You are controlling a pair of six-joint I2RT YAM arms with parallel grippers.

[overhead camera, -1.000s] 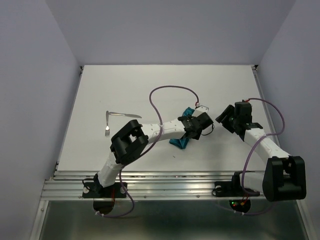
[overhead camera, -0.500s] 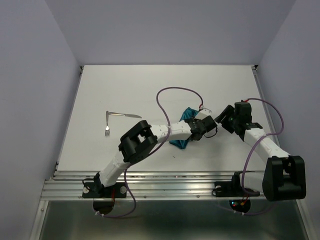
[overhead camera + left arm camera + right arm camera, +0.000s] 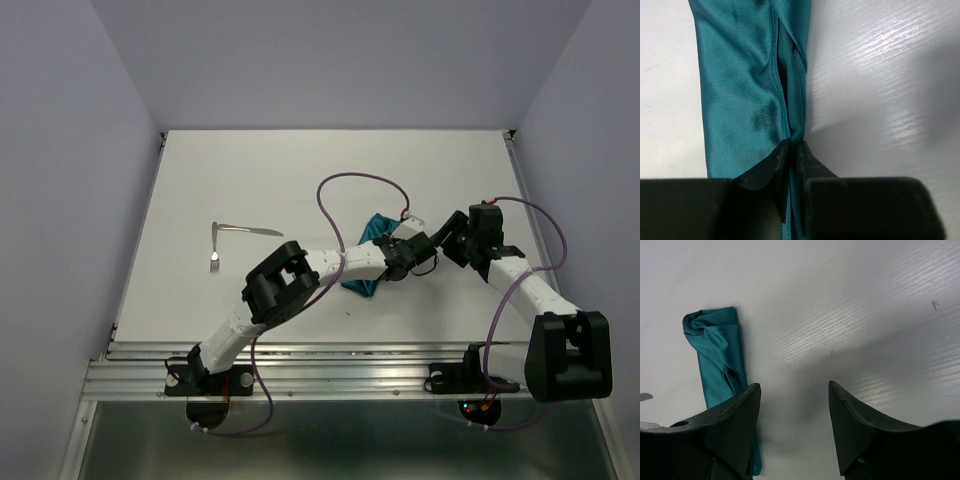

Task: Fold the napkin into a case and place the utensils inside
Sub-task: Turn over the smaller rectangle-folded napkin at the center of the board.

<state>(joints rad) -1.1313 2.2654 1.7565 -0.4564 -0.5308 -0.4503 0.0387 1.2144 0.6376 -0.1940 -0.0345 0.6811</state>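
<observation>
The teal napkin (image 3: 747,85) lies on the white table as a long narrow folded strip, with layered folds along its right side. My left gripper (image 3: 793,146) is shut on that right edge fold, and a thin band of cloth is pinched between its fingertips. From above, the napkin (image 3: 376,224) shows on both sides of the left gripper (image 3: 402,252). My right gripper (image 3: 794,396) hangs open just right of the napkin (image 3: 715,347), with only bare table between its fingers. The utensils, a knife (image 3: 247,230) and a fork (image 3: 214,262), lie far left of the cloth.
The left arm (image 3: 300,275) reaches diagonally across the table's middle, with its purple cable (image 3: 355,185) looping above the napkin. The right arm (image 3: 525,285) stands at the right. Lilac walls enclose the table (image 3: 300,170) on three sides.
The left arm has stretched a little further right along the napkin, and its jaws have closed on the cloth's edge. The right arm and the utensils have not moved.
</observation>
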